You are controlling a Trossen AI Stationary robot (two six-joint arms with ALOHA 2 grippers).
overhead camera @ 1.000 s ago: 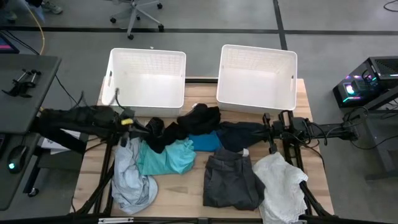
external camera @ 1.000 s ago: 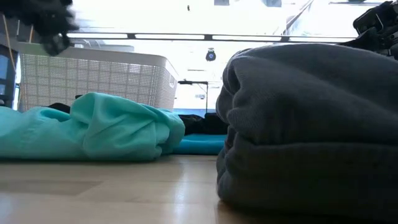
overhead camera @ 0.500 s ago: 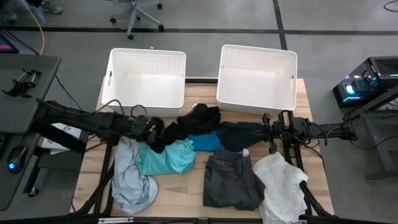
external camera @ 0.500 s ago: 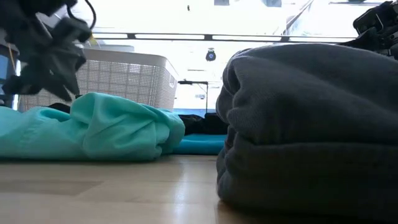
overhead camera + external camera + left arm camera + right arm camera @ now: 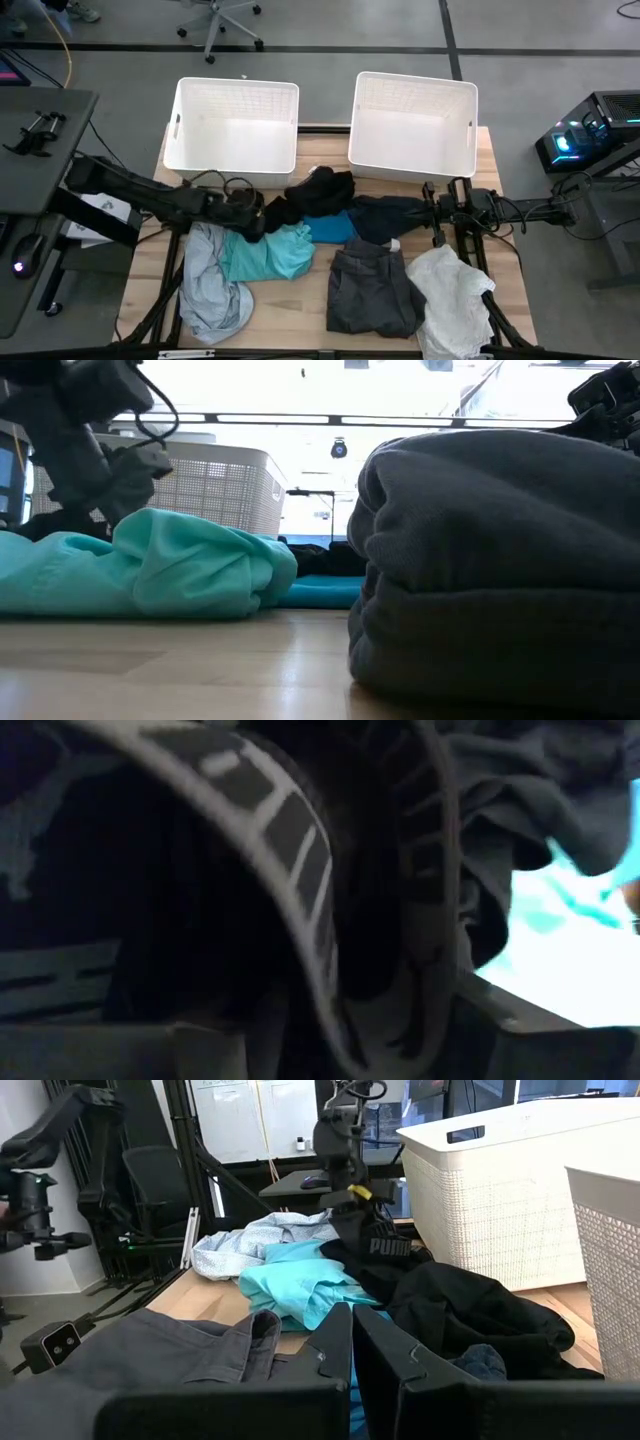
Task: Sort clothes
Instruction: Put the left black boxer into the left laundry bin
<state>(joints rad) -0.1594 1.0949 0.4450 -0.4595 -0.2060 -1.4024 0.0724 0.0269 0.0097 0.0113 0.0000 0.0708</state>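
Observation:
Clothes lie in a heap on the table: a black garment point(image 5: 268, 214) with white lettering point(image 5: 388, 1247), a second black one point(image 5: 322, 189), teal point(image 5: 266, 255), bright blue point(image 5: 330, 228), navy point(image 5: 386, 214), dark grey point(image 5: 368, 290), white point(image 5: 455, 290) and pale grey-blue point(image 5: 210, 285). My left gripper point(image 5: 248, 212) is down at the first black garment's left end, fingers apart; it also shows in the right wrist view point(image 5: 348, 1215). My right gripper point(image 5: 430, 212) is shut and empty at the table's right, above the navy garment's edge. My left gripper comes at the black garment's left end point(image 5: 256, 214) slanting down from the table's left. In the left wrist view a bunched fold with a white-striped band point(image 5: 290, 860) fills the space between its open fingers. Whether the fingers touch the cloth I cannot tell.
Two white lattice baskets stand at the table's far edge, one at the left point(image 5: 180, 120) and one at the right point(image 5: 412, 82). The dark grey garment point(image 5: 500, 560) fills the right of the low view. Bare wood shows at the near edge point(image 5: 200, 670).
My left gripper has gone toward the table's right and down, from beside the left basket onto the left end of the black garment. The clothes lie as before.

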